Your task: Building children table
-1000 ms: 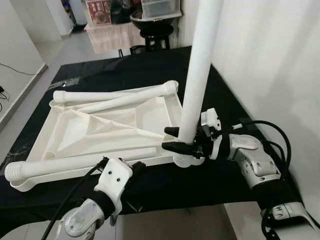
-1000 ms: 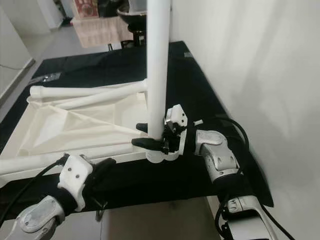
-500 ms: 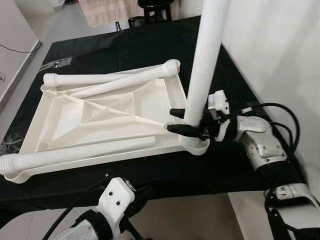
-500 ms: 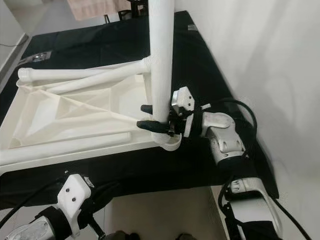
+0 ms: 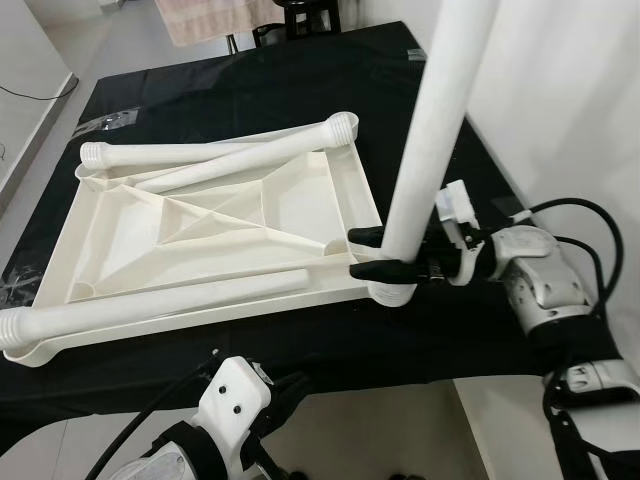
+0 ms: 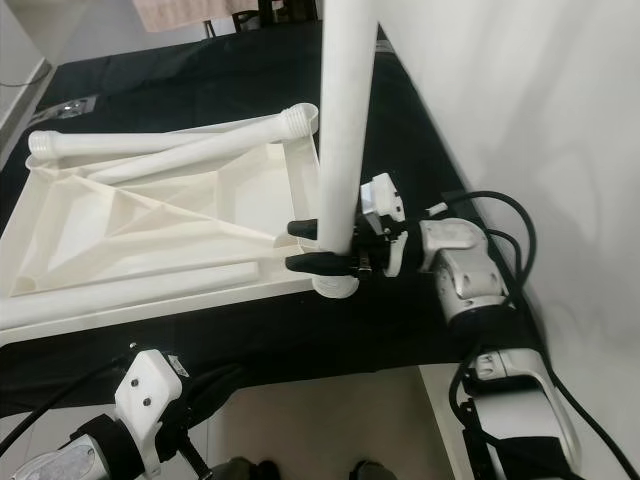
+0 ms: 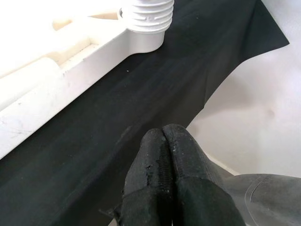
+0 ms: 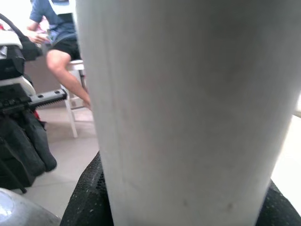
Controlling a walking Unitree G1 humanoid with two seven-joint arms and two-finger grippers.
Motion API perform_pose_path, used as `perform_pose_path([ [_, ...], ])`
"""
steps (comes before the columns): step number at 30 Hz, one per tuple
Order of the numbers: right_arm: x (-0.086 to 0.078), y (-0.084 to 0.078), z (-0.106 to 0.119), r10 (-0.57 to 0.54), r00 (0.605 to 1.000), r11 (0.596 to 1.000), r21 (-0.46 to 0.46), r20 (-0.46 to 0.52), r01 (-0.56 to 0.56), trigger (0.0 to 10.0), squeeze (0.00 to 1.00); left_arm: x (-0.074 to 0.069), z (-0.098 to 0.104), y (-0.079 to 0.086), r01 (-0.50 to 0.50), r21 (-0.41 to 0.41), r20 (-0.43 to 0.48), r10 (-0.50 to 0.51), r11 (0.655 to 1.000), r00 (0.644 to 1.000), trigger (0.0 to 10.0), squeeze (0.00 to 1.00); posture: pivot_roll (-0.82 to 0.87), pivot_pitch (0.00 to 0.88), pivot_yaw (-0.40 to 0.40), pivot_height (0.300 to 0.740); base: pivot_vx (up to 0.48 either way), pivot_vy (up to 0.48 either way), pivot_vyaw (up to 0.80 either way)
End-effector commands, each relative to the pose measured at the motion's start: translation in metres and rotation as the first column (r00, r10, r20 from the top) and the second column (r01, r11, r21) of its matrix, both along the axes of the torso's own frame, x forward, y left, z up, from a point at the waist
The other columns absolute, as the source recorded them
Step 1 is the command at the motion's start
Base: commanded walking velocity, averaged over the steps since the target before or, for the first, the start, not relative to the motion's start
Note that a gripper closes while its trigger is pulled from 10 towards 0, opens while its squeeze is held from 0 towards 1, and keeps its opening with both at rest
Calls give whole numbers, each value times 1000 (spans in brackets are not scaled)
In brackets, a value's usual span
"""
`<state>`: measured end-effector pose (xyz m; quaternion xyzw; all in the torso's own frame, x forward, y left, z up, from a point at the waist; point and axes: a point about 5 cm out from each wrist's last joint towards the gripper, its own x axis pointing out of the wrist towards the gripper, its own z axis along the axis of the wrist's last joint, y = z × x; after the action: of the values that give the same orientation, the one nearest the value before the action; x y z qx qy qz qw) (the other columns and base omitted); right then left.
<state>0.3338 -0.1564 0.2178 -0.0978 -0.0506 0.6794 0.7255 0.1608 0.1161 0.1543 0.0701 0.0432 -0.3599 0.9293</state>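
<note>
A white plastic tabletop [image 5: 215, 215] lies upside down on the black-covered table [image 5: 250, 100]. One white leg [image 5: 425, 150] stands upright in the tabletop's near right corner socket. My right gripper [image 5: 357, 254] is shut on that leg just above its base, and the leg's side [image 8: 188, 108] is close before the right wrist camera. Three more legs lie on the tabletop: one along the far edge [image 5: 160, 155], one slanted [image 5: 240, 165], one along the near edge [image 5: 150, 305]. My left gripper [image 7: 163, 136] is shut on nothing, above the table's near edge.
A white wall [image 5: 570, 100] runs close along the table's right side, beside my right arm. A stool [image 5: 300, 12] and a draped cloth [image 5: 205, 15] stand beyond the far end. A seated person [image 8: 51, 28] is in the right wrist view.
The camera has shifted. My left gripper has dropped from the tabletop's near edge to above the table's near edge. My right gripper keeps its hold on the upright leg.
</note>
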Motion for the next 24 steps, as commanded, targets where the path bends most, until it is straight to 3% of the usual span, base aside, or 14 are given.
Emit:
perform_pose_path([
  [1, -1, 5, -14, 27, 998, 999, -35, -53, -29, 10000, 0, -3, -3, 0, 6, 1, -27, -6, 1000, 1000, 10000, 0, 36, 227, 83, 740, 0, 0, 0],
  [10, 10, 13, -6, 23, 997, 1000, 7, -74, -23, 10000, 0, -3, -2, 1, 7, 7, -21, -7, 1000, 1000, 10000, 0, 49, 235, 78, 740, 0, 0, 0],
  [24, 16, 0, 3, 14, 997, 999, 30, -75, -11, 10000, 0, -3, 1, 0, 9, 8, -21, -9, 1000, 1000, 10000, 0, 52, 254, 82, 740, 0, 0, 0],
])
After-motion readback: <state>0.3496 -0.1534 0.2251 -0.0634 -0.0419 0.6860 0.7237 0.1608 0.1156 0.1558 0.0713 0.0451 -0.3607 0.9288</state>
